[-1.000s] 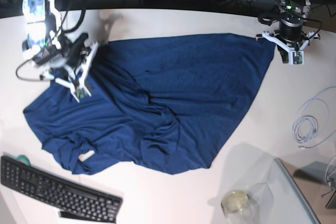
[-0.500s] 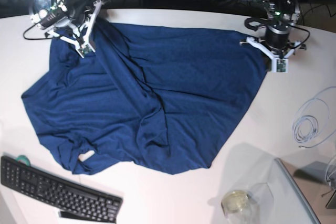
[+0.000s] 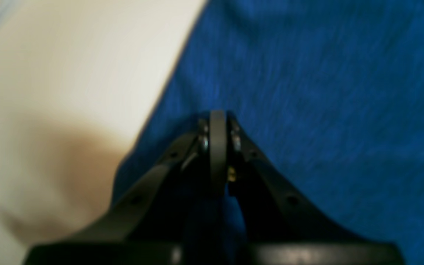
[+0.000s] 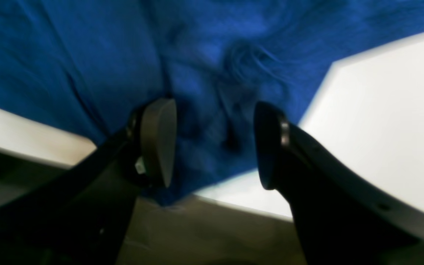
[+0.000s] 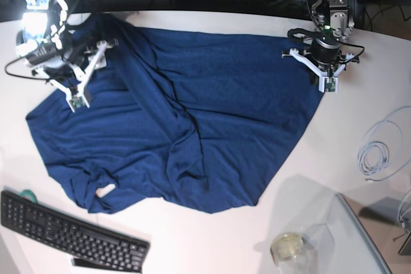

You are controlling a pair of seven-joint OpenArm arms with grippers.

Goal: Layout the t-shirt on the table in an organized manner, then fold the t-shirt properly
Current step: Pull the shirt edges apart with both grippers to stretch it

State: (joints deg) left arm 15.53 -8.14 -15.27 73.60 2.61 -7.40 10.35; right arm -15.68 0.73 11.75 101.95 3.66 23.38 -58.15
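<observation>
The navy-blue t-shirt (image 5: 212, 113) lies spread and wrinkled over the white table (image 5: 192, 242), with folds running down its middle. In the base view my right gripper (image 5: 76, 97) hovers over the shirt's far-left part. The right wrist view shows this gripper (image 4: 212, 143) open, with bunched t-shirt (image 4: 87, 55) cloth under the gap and table (image 4: 381, 110) beside it. My left gripper (image 5: 327, 81) sits at the shirt's far-right corner. Up close, the left gripper (image 3: 217, 125) is shut, its tips pinching the t-shirt (image 3: 326, 92) near the cloth's edge, next to bare table (image 3: 68, 73).
A black keyboard (image 5: 70, 235) lies at the front left, a small green thing (image 5: 26, 194) beside it. A coil of white cable (image 5: 382, 149) rests at the right. A glass jar (image 5: 289, 246) and a clear panel (image 5: 353, 235) stand front right. Cables run along the back.
My right gripper has opened and let go of the cloth after dragging the shirt's left part toward the far edge. The left arm has shifted left, taking the shirt's corner with it.
</observation>
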